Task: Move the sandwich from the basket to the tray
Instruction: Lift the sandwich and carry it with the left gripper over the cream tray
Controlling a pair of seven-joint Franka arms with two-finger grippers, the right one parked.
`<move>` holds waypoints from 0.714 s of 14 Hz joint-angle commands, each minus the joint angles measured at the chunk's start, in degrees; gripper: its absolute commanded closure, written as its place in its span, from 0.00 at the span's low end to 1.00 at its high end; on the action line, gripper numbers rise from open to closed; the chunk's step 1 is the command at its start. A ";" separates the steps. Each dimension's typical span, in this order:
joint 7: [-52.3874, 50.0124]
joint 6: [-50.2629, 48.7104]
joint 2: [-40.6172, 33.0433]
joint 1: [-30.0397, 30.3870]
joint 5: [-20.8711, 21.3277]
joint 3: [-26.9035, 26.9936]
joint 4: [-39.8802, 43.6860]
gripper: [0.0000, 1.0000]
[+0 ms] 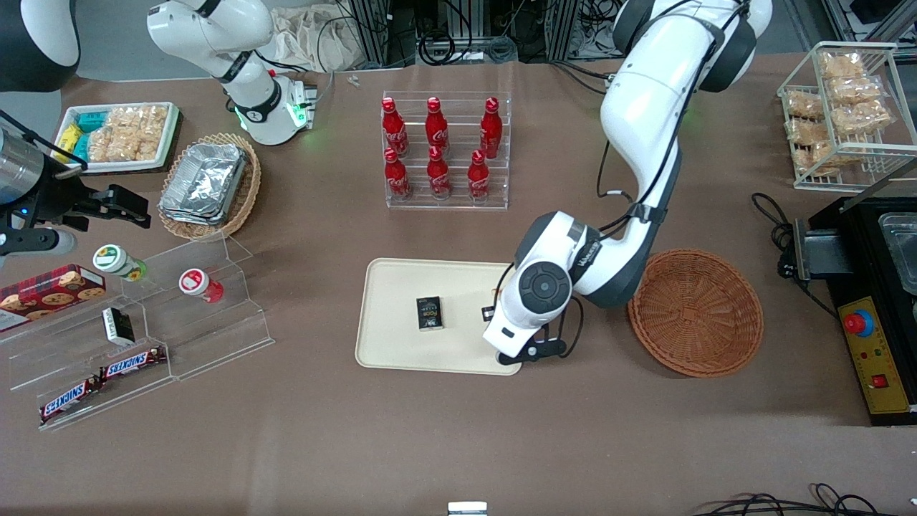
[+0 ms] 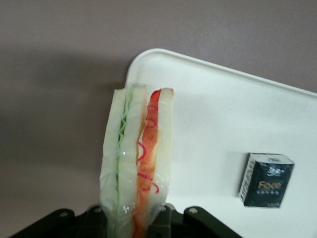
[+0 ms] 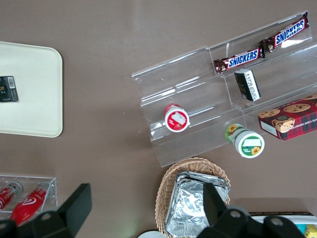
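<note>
The hand (image 2: 130,218) is clamped on the sandwich (image 2: 138,158) above the tray (image 2: 223,114) corner. The basket (image 1: 695,312) sits beside the tray.

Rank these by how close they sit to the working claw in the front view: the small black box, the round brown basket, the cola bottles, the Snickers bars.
The claw, shut on the sandwich, hangs over the tray edge.
1. Small black box, on the tray.
2. Round brown basket, empty, toward the working arm's end.
3. Cola bottles, in their clear rack, farther from the camera.
4. Snickers bars, toward the parked arm's end.
</note>
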 commanded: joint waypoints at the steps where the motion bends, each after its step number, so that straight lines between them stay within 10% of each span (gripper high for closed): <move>1: 1.10 1.93 3.52 -2.14 1.01 0.05 2.58 1.00; 6: 4.70 5.10 4.50 -3.82 4.44 0.13 -0.49 0.92; 7: 4.53 5.11 4.15 -3.73 4.62 0.13 -0.50 0.06; 10: 3.56 3.88 0.03 -3.82 4.88 0.48 -0.58 0.00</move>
